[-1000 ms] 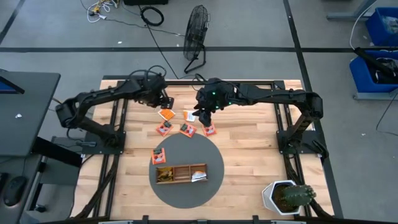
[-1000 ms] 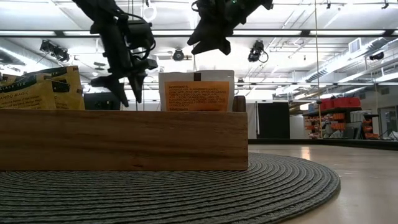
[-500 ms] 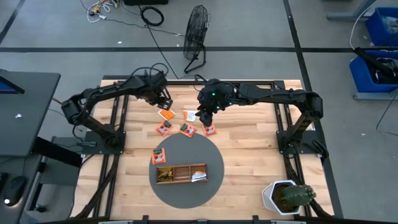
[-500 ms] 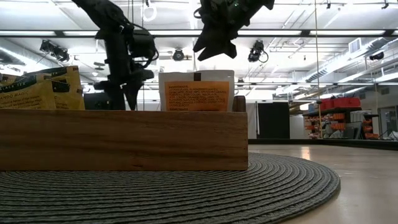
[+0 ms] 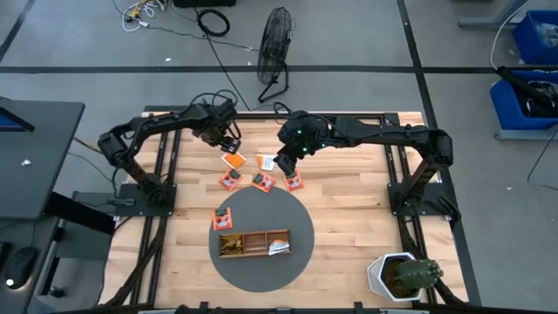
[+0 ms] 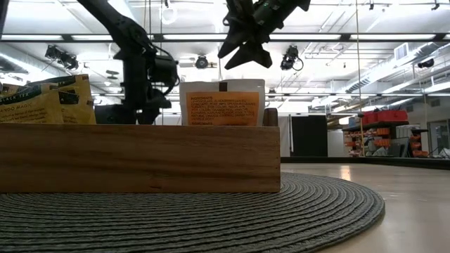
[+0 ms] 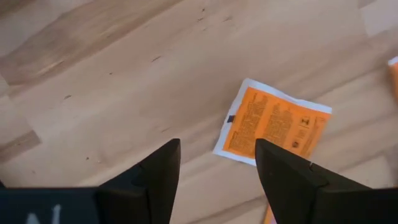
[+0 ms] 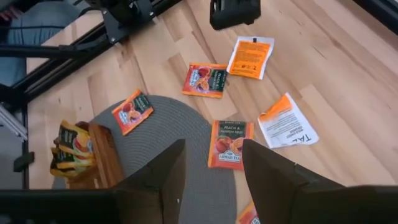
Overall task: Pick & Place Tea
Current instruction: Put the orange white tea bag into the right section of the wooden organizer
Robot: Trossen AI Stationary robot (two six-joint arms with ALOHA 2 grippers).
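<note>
Several tea sachets lie flat on the wooden table: an orange one (image 5: 232,160) (image 7: 273,124) (image 8: 250,57), a white-and-orange one (image 5: 265,162) (image 8: 289,121), and three red-orange ones (image 5: 228,180) (image 5: 261,181) (image 5: 294,182). Another sachet (image 5: 223,218) lies on the grey mat. My left gripper (image 5: 228,141) (image 7: 217,152) is open and low over the table, just on the far side of the orange sachet. My right gripper (image 5: 283,160) (image 8: 211,165) is open and hovers high above the white-and-orange sachet. In the low view the tray hides the left fingertips.
A long wooden tray (image 5: 255,243) (image 6: 140,158) sits on a round grey mat (image 5: 261,262). It holds yellow sachets (image 6: 49,102) at its left end and an orange-and-white one (image 6: 221,104) at its right end. A potted cactus (image 5: 405,277) stands at the near right corner.
My left gripper has come down toward the table by the orange sachet and stayed open. In the low view its fingertips have sunk behind the tray's top edge. The sachets have not moved.
</note>
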